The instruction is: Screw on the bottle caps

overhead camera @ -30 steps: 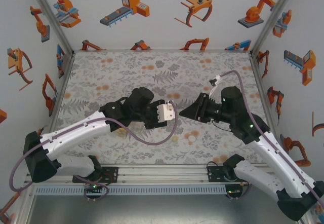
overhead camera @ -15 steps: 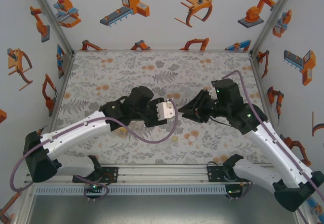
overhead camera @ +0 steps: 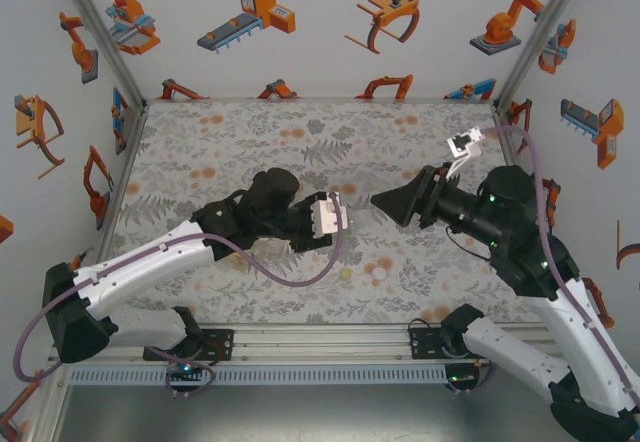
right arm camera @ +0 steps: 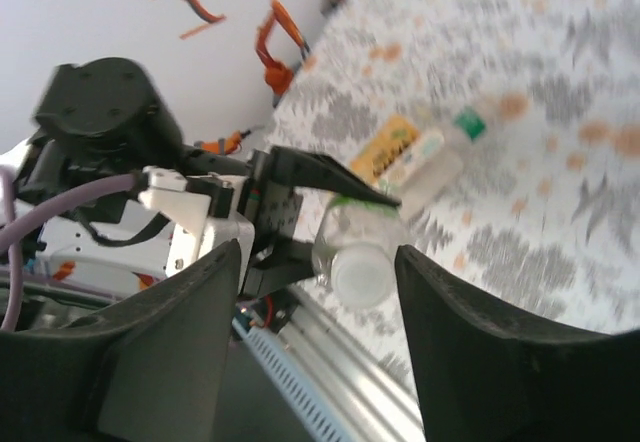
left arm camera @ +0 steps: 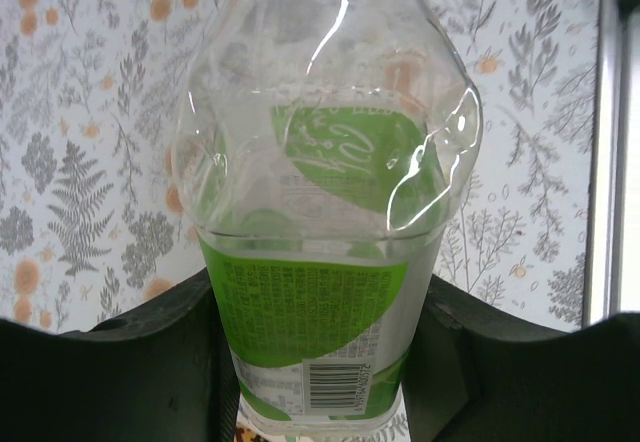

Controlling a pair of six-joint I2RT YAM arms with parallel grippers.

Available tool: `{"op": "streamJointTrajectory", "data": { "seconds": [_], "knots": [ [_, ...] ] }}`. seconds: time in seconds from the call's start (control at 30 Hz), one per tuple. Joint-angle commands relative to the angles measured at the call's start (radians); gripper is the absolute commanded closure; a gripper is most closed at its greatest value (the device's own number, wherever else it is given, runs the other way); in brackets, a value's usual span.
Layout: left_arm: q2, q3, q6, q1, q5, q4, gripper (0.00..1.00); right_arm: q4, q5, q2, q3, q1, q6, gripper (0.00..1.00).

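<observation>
1. The left claw (overhead camera: 340,212), at the centre of the top view, pinches the clear bottle (left arm camera: 320,292) across its white-green label. Its dark fingers (left arm camera: 150,362) press both sides at the bottom of the left wrist view.
2. The right claw (overhead camera: 382,202), just right of centre, is spread. Its two fingers stand wide of the bottle's pale round end, and blur hides whether that end is a cap.
3. A clear bottle (right arm camera: 405,157) lies on the floral table (overhead camera: 250,142), in the upper middle of the right wrist view, with a green cap (right arm camera: 468,121) at its end.
</observation>
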Motion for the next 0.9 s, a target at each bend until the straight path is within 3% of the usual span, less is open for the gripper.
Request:
{"op": "streamJointTrajectory", "data": {
  "seconds": [0.0, 0.27, 0.5, 0.67, 0.87],
  "knots": [
    [-0.053, 0.042, -0.053, 0.005, 0.157, 0.087, 1.0, 0.257, -0.159, -0.025, -0.004, 0.002, -0.212, 0.37],
    [-0.093, 0.126, -0.195, 0.021, 0.435, 0.211, 1.0, 0.492, -0.403, 0.011, 0.077, 0.001, -0.319, 0.36],
    [-0.081, 0.213, -0.295, 0.028, 0.67, 0.219, 1.0, 0.538, -0.598, 0.074, 0.162, 0.001, -0.391, 0.36],
    [-0.066, 0.242, -0.347, 0.033, 0.766, 0.219, 1.0, 0.716, -0.683, 0.129, 0.173, 0.001, -0.262, 0.37],
    [-0.05, 0.257, -0.364, 0.034, 0.787, 0.211, 1.0, 0.905, -0.745, 0.187, 0.163, 0.003, -0.076, 0.38]
  ]
}}
